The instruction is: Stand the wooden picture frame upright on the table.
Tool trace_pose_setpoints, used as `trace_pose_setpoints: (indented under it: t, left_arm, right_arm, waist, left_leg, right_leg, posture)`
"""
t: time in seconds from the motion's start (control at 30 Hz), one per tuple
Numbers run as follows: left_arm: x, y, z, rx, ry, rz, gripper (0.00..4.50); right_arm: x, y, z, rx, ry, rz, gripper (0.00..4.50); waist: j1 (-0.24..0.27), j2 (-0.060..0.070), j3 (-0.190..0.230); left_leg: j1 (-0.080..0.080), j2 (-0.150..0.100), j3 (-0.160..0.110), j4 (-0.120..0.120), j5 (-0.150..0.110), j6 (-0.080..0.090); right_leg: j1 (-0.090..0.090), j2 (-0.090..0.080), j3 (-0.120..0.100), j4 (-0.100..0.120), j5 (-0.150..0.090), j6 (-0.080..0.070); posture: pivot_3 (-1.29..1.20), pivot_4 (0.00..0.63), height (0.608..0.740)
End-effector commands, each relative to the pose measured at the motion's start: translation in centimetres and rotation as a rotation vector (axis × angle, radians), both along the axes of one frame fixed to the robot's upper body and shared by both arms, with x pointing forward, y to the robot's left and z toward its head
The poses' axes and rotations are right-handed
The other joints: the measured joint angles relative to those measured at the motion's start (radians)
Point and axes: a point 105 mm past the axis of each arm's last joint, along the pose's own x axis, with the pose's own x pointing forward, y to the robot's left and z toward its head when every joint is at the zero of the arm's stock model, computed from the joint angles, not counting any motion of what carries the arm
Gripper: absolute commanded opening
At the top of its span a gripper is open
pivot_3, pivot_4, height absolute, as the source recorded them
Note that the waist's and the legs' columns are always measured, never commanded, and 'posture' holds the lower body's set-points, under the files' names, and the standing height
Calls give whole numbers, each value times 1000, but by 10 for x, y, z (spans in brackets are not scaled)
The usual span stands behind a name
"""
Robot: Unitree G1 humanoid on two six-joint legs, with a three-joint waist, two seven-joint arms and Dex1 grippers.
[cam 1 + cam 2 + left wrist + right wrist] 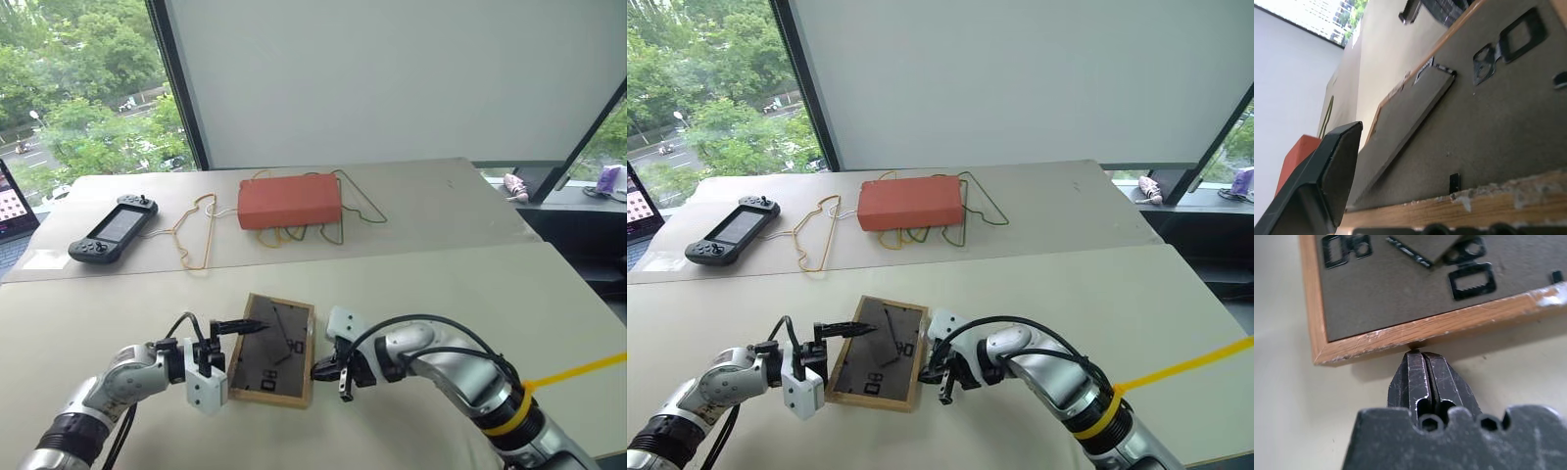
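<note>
Count: one wooden picture frame (pixel 275 351), lower centre, back side up. One orange-red box (pixel 289 201), upper centre. One handheld game console (pixel 114 228), left. Wire hangers: one yellow (pixel 196 232), others under the box, number unclear. Two desks (pixel 549 304). Two claws, left (pixel 238 327) and right (pixel 315 372).

A pale wall panel (pixel 392 78) stands between dark-framed windows (pixel 78 88) overlooking daylit green trees (pixel 59 127) and a road.

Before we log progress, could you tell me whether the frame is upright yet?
Not yet: the wooden picture frame lies flat, back side up, on the table.
</note>
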Motion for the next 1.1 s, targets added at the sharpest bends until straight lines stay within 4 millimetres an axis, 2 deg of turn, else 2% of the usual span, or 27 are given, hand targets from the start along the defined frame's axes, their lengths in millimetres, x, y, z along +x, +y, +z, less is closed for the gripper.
trace_pose_setpoints:
  t: [0.03,0.17,0.23,0.37,0.5,0.6,0.7,0.77,0.93,1.1]
  left_arm:
    - [-3,0,12,-26,-13,-20,2994]
    - [-6,2,11,-14,-9,-29,1582]
    - [-7,4,10,-6,-12,-29,1156]
    - [-7,4,10,12,-38,-33,1119]
    - [-5,4,13,2,-70,-22,1119]
    - [-4,2,19,-8,-125,-34,1119]
    - [-4,0,25,-31,-156,-43,1119]
    - [-1,0,26,-42,-150,-25,1119]
    - [-2,-2,28,-54,-145,-23,1101]
    - [-3,-4,36,-65,-188,-32,1093]
  right_arm:
    - [6,-8,5,10,-27,-35,0]
    - [10,-14,6,3,-34,-57,0]
    - [12,-16,7,12,-36,-75,0]
    - [17,-18,12,38,-40,-105,0]
    - [31,-40,19,20,-76,-174,0]
    - [69,-56,56,105,-144,-314,0]
    - [88,-55,80,181,-164,-365,0]
    - [88,-49,83,191,-164,-345,0]
    - [82,-41,75,184,-146,-315,0]
    - [78,-34,76,201,-137,-298,0]
  waist:
    - [0,0,0]
    - [0,0,0]
    - [0,0,0]
    - [-3,0,0]
    - [-2,0,0]
    - [-5,0,0]
    - [-8,0,0]
    - [-8,0,0]
    - [-5,0,0]
    - [-5,0,0]
  left_leg:
    - [0,0,0,0,0,0]
    - [0,0,0,0,0,0]
    - [1,0,0,1,0,0]
    - [2,0,0,1,0,0]
    - [2,0,1,1,0,0]
    - [2,0,1,1,0,0]
    - [3,0,2,1,1,-1]
    - [4,1,1,1,1,-1]
    - [1,1,0,1,1,-1]
    - [-4,0,0,8,0,1]
  right_leg:
    - [0,0,0,0,0,0]
    - [0,0,0,0,0,0]
    - [1,0,0,1,0,0]
    - [1,1,0,2,0,0]
    - [0,0,0,4,0,0]
    - [0,0,0,4,0,0]
    - [0,0,1,6,0,0]
    - [0,1,0,7,0,0]
    - [-1,0,-1,8,0,0]
    - [-3,0,-1,12,0,0]
  posture:
    - [0,150,740]
    - [0,150,740]
    - [0,150,740]
    - [0,150,740]
    - [0,150,740]
    - [0,150,740]
    - [0,150,740]
    - [0,150,740]
    - [0,150,740]
    - [0,150,740]
